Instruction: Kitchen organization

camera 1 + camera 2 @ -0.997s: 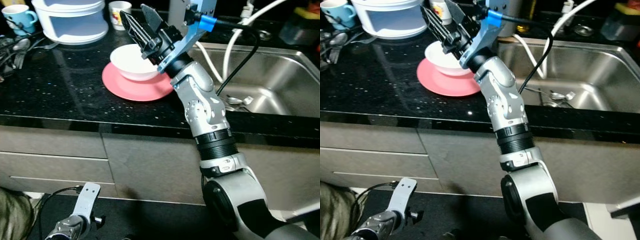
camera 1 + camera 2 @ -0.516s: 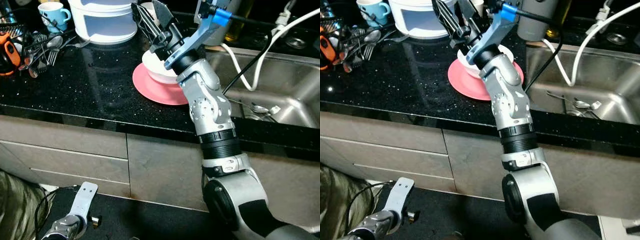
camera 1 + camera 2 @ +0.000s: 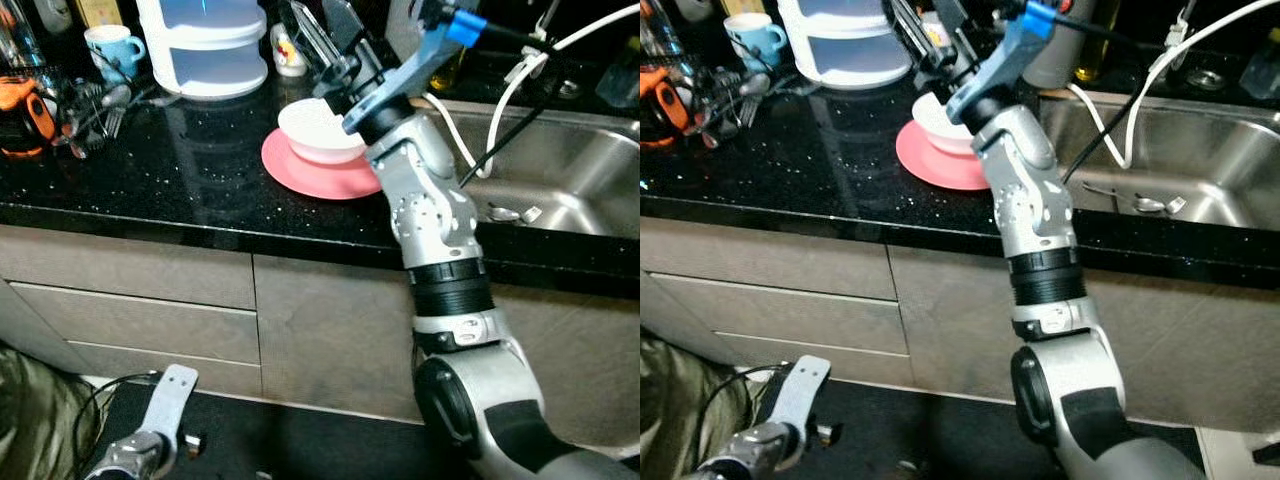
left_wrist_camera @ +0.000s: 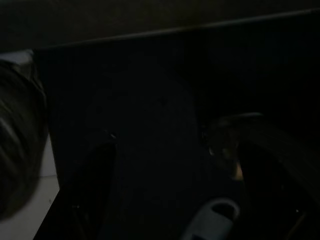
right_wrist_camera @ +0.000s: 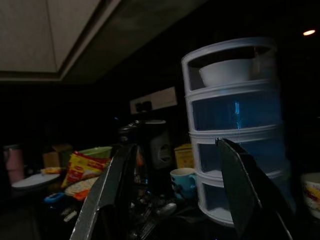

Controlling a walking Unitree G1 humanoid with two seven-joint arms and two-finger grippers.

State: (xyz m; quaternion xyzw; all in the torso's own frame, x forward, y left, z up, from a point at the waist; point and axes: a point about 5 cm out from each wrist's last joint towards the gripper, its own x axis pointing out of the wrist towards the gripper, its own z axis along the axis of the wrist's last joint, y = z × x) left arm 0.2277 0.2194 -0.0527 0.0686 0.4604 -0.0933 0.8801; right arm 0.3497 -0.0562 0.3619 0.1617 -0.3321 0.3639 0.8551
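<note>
The right claw [image 3: 322, 38] hovers with fingers apart, empty, pointing up and away, well above the white bowl [image 3: 318, 130], which sits on the pink plate [image 3: 305, 172] on the black table [image 3: 150, 150]. Lower it squarely over the rim before closing. The left claw [image 3: 165, 410] hangs idle.

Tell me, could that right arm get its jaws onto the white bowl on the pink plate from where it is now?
Probably yes. The right gripper is open, pointing up and away, well above the white bowl, which sits uncovered on the pink plate, with nothing between them. It would need to tip downward first.
</note>
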